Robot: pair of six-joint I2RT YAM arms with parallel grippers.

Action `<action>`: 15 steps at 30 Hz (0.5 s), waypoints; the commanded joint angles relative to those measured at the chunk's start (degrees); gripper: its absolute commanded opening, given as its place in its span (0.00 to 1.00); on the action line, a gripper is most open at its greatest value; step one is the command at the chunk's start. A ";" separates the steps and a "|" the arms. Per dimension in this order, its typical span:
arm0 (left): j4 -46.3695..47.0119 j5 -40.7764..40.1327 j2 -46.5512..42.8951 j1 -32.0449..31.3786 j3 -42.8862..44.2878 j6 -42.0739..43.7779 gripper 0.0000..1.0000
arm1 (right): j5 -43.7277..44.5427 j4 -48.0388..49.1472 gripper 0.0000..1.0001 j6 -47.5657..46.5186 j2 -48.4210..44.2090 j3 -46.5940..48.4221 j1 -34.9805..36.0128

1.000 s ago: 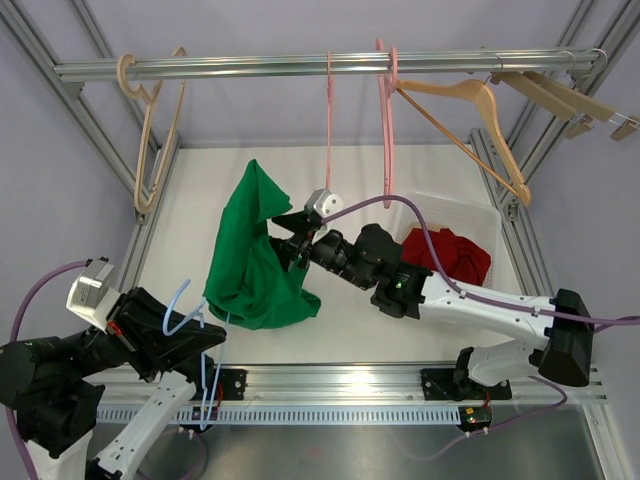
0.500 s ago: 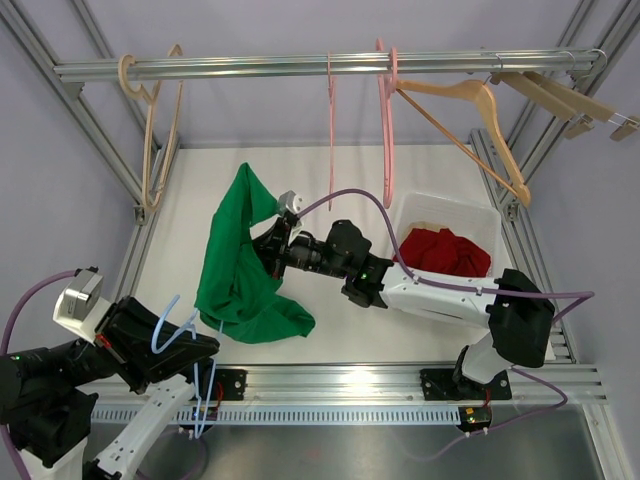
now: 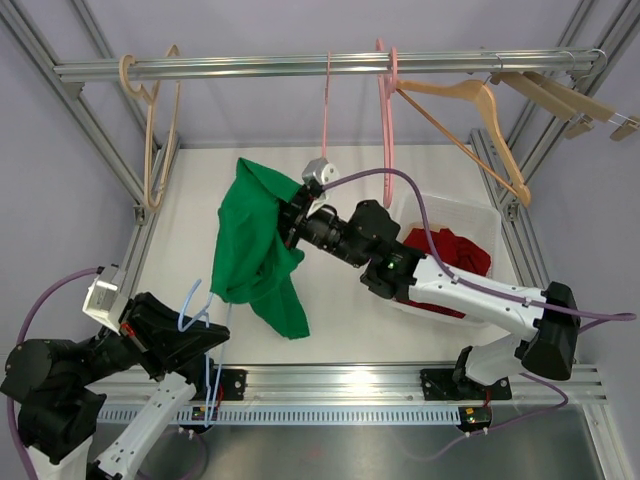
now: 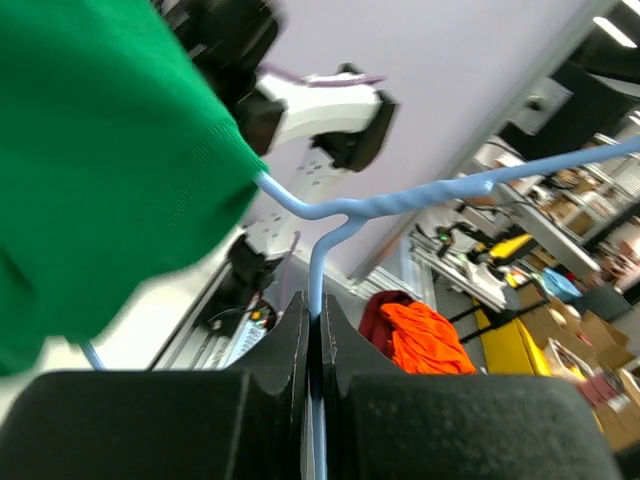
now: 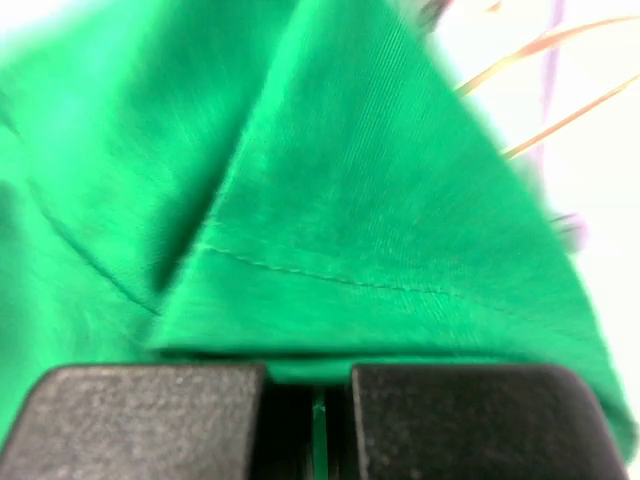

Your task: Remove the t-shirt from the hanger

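My right gripper (image 3: 292, 216) is clenched on a fold of the green t-shirt (image 3: 250, 250), which hangs left of centre in the top view. My left gripper (image 4: 312, 320), at the lower left there, grips the blue hanger (image 4: 390, 205), whose wire runs under the shirt's hem.

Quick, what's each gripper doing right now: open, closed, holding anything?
Left gripper: closed on the blue hanger.
Right gripper: closed on the green t-shirt.
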 commanded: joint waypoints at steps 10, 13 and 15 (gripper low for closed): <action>-27.71 -34.13 -4.10 -1.37 2.19 15.16 0.00 | 10.59 -16.20 0.00 -6.35 0.42 25.82 -3.46; -29.29 -39.94 -5.16 -2.16 -1.41 15.43 0.00 | 7.34 -18.92 0.00 -1.69 -4.50 24.33 -3.54; -29.21 -44.07 -5.69 -2.60 -3.52 15.16 0.00 | 5.32 -23.55 0.00 1.03 -6.71 24.41 -3.46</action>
